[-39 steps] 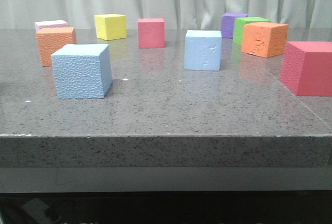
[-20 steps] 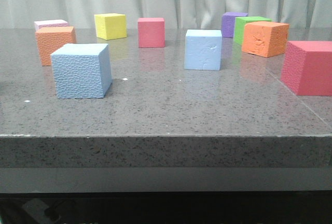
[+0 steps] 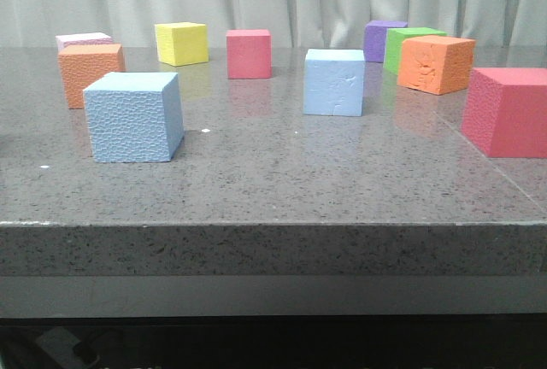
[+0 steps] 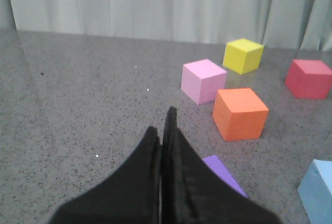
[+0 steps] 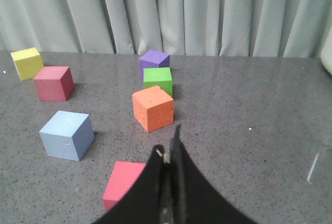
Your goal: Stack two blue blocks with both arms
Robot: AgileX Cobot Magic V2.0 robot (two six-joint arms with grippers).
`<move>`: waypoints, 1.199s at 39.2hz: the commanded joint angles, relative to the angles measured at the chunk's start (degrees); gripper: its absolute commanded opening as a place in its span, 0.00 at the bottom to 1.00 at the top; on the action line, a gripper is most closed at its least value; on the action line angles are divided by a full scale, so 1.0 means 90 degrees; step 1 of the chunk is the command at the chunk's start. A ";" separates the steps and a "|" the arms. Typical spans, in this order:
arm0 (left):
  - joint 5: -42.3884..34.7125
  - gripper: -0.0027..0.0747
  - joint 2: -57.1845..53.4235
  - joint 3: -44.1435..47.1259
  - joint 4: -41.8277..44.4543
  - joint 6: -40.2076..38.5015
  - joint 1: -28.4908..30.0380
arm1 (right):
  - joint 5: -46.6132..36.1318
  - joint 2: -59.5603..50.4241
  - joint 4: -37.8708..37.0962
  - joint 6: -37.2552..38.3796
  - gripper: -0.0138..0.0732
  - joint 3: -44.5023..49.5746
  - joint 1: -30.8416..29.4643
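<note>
Both our left gripper (image 4: 162, 125) and right gripper (image 5: 168, 149) were pressed together, empty. We judged we might hit the orange foam cube (image 3: 90, 72) at eleven o'clock of the pebbled light blue foam cube (image 3: 134, 117), or grab the wrong one before the paler cracked blue foam cube (image 3: 334, 82).

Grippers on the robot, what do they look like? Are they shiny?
Not shiny. The left gripper has two flat, matte black fingers that narrow to points, a bit like a bird's beak. The right gripper looks the same: dark, pointed, with a small pale fleck near its tip. No cables or markings show.
</note>
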 commanded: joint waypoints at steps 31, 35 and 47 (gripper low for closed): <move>-0.0149 0.93 0.0607 -0.0548 -0.0010 0.0024 -0.0010 | -0.0266 0.0673 0.0082 -0.0041 0.89 -0.0375 -0.0011; -0.0137 0.90 0.0607 -0.0548 -0.0010 0.0024 -0.0010 | -0.0290 0.0673 0.0125 -0.0041 0.89 -0.0375 -0.0011; -0.0125 0.82 0.0607 -0.0548 -0.0010 0.0024 -0.0010 | -0.0393 0.0862 0.1074 -0.0041 0.89 -0.0412 -0.0011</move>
